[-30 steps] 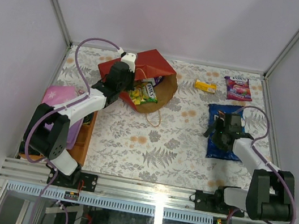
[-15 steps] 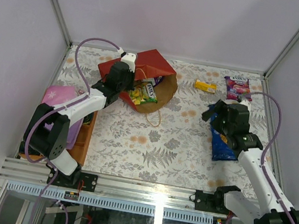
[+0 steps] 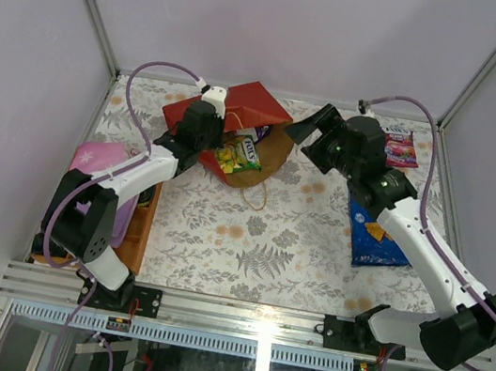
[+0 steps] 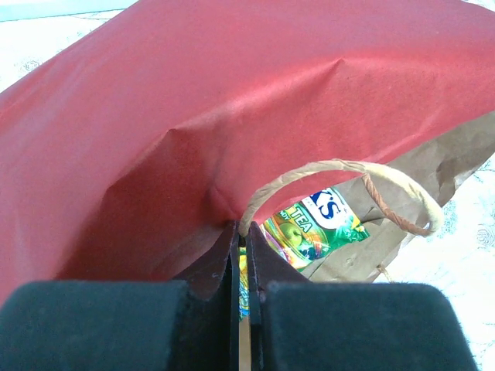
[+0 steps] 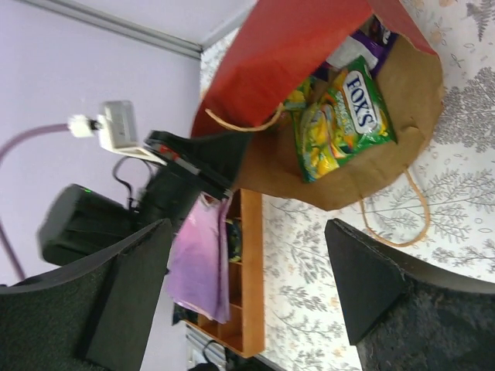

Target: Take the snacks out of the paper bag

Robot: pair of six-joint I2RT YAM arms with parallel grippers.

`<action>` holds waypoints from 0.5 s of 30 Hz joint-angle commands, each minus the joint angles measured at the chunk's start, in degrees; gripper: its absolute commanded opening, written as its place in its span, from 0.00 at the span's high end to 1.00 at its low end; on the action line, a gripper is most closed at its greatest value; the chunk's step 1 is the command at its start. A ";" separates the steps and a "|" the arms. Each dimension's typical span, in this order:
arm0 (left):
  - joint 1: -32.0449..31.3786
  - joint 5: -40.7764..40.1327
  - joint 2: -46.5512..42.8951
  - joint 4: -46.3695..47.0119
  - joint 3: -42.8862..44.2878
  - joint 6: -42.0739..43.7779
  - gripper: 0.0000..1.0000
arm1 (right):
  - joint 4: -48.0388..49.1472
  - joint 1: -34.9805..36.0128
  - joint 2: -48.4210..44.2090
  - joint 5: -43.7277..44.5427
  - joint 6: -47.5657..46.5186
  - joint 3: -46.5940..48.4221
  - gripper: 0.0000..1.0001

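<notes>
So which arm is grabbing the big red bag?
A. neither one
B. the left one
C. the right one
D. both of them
B: the left gripper is pinched shut on the red top edge of the paper bag, while the right gripper hangs open in front of the bag's mouth with nothing between its fingers.

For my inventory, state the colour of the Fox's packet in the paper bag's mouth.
The Fox's packet is green and yellow; the right wrist view shows it best.
</notes>
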 commanded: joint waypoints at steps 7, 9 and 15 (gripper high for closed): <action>0.74 -2.79 0.27 -0.96 1.32 -0.19 1.00 | 1.11 0.09 4.87 -3.28 7.88 4.91 0.08; 0.74 -2.62 -0.05 -0.82 1.12 -0.26 1.00 | 1.98 0.07 6.23 -5.26 8.68 5.22 0.08; 0.80 -3.08 -0.21 -0.69 1.03 0.02 1.00 | 3.09 1.77 8.39 -5.16 8.90 6.65 0.08</action>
